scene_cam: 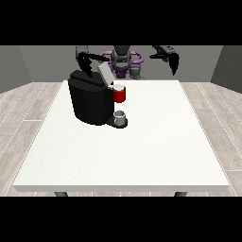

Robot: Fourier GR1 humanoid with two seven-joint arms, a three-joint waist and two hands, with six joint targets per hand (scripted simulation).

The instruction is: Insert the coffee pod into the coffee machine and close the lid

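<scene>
Pod [119, 87]: seated in machine [90, 101] — done, I judge.
Lid [106, 73]: up — closing remains.
Hand at view's left [85, 64]: over machine, fingers unclear.
Hand at view's right [174, 61]: hangs idle, holding nothing.

White table [142, 156], plain and unpatterned, on dark grey legs [60, 194]. Black coffee machine [90, 101] at ten o'clock on the table, with a light grey lid [106, 74] and a red pod holder [119, 96] rimmed in white. Small grey cup [120, 116] on the machine's dark base. Black hands, one at eleven o'clock [85, 63], one at one o'clock [173, 60]. Robot torso [122, 59] dark grey with purple rings at twelve o'clock. Floor [28, 108] in pale wood planks with faint grain, walls [42, 61] mid grey.
</scene>
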